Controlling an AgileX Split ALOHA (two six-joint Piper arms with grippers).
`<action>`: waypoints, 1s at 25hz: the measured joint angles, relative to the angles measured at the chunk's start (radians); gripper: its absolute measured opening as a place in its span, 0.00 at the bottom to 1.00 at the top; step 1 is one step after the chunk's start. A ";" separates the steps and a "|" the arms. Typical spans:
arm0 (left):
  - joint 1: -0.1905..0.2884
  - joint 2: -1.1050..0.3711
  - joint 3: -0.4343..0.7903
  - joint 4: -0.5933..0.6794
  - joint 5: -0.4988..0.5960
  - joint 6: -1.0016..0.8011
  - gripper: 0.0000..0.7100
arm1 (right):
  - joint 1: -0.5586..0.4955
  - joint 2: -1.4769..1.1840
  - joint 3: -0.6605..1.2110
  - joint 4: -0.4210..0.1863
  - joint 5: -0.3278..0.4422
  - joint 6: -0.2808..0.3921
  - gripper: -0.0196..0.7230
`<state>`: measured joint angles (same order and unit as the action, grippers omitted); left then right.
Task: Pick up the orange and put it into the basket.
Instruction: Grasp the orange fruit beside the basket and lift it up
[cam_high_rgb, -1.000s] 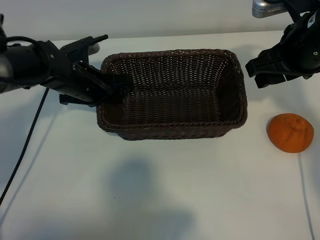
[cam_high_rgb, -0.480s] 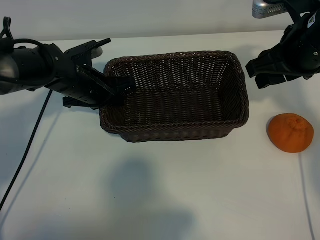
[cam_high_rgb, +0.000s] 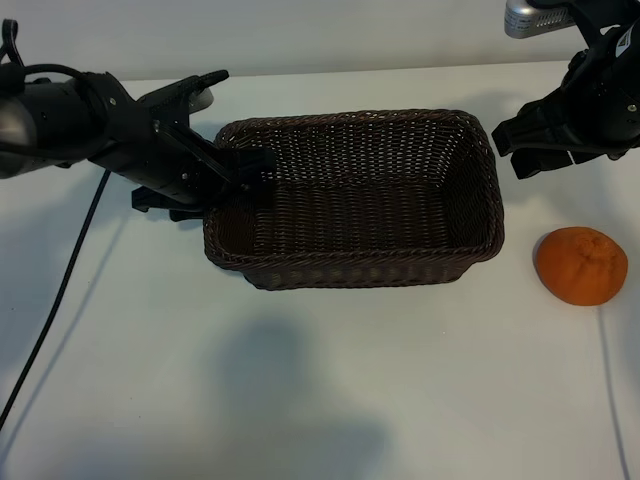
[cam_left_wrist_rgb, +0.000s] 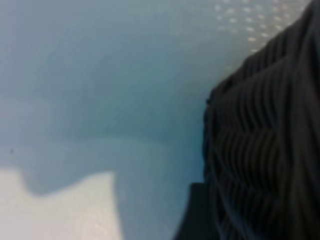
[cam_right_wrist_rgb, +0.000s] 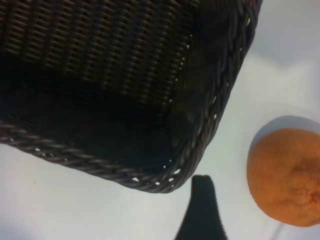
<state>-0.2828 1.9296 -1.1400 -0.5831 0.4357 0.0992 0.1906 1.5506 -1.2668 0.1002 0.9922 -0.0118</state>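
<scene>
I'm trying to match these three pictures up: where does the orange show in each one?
Exterior view: the orange lies on the table right of the basket, apart from it.
Left wrist view: not in it.
Right wrist view: at the lower right edge.
Shared landmark: the basket's woven wall.

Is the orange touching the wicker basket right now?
Apart. The exterior view shows bare white table between the orange and the wicker basket; the right wrist view shows the same gap.

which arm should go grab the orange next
Right, probably. The right gripper hangs open near the orange, which lies on the table beside the basket. The left gripper is at the basket's left end.
</scene>
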 joint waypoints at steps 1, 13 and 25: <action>0.000 -0.009 -0.001 0.011 0.019 0.000 0.94 | 0.000 0.000 0.000 0.000 0.000 0.000 0.75; 0.001 -0.295 -0.008 0.213 0.197 -0.058 0.89 | 0.000 0.000 0.000 0.000 0.000 0.000 0.75; 0.252 -0.512 -0.052 0.375 0.389 -0.062 0.87 | 0.000 0.000 0.000 0.000 0.010 0.000 0.75</action>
<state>-0.0306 1.4174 -1.1922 -0.2078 0.8245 0.0376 0.1906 1.5506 -1.2668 0.1002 1.0018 -0.0118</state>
